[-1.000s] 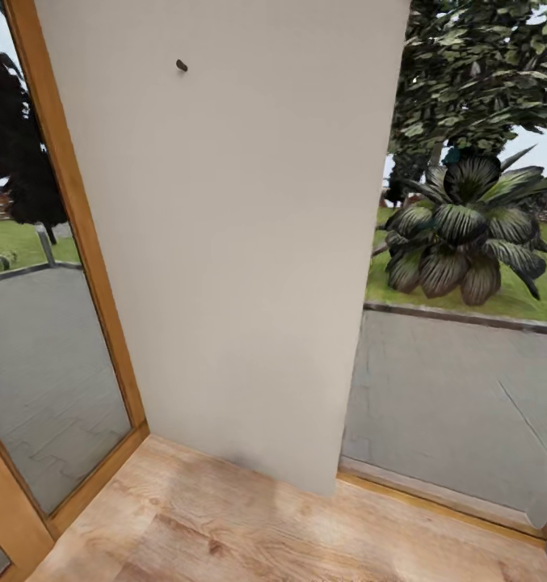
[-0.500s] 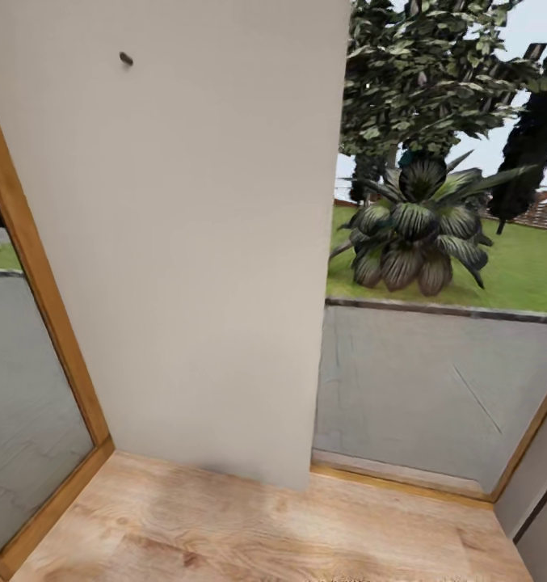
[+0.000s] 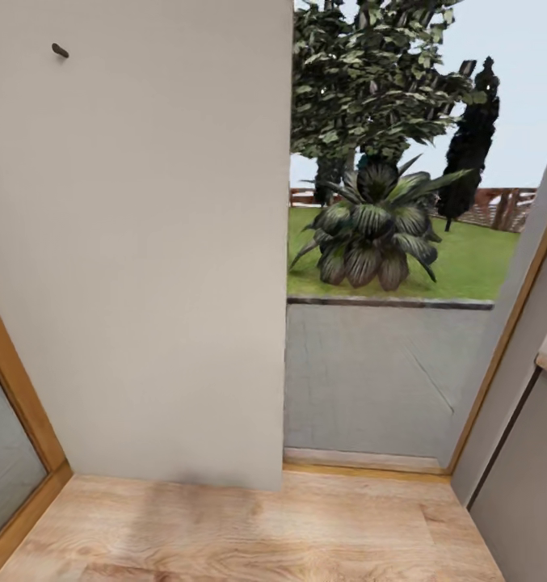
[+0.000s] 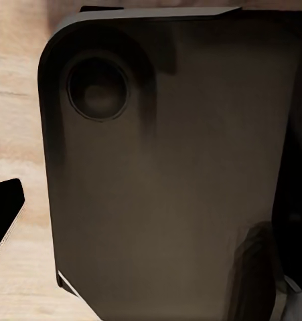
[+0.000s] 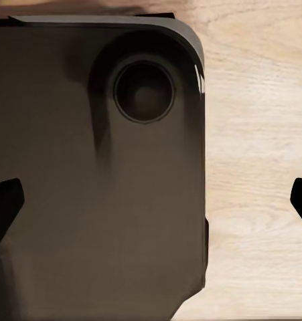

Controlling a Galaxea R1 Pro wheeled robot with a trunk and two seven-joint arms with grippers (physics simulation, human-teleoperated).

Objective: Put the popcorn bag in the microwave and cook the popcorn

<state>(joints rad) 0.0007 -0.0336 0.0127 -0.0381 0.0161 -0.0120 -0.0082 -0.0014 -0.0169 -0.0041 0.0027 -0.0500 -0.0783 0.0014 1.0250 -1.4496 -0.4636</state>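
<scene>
Here the head view faces a pale wall panel (image 3: 136,242) filling the left and centre of the frame, with a small dark peg (image 3: 60,50) at its upper left and a wooden floor (image 3: 249,529) along the bottom. To the right of the panel a glass opening looks out on a spiky plant (image 3: 370,238), trees and a lawn; a wooden frame (image 3: 14,404) crosses the lower left corner. The popcorn bag, the microwave and the desk that carries them appear in none of these pictures, so which way the bag lies from either tool, how its long axis runs, and which arm is nearer cannot be judged; my reading is that the robot is in transit and must find the kitchen first. Both wrist views look down on a dark rounded body (image 4: 171,167) of the robot over the wooden floor. Only black slivers show at the wrist frames' edges, so whether each tool is released or clenched, I cannot tell.
</scene>
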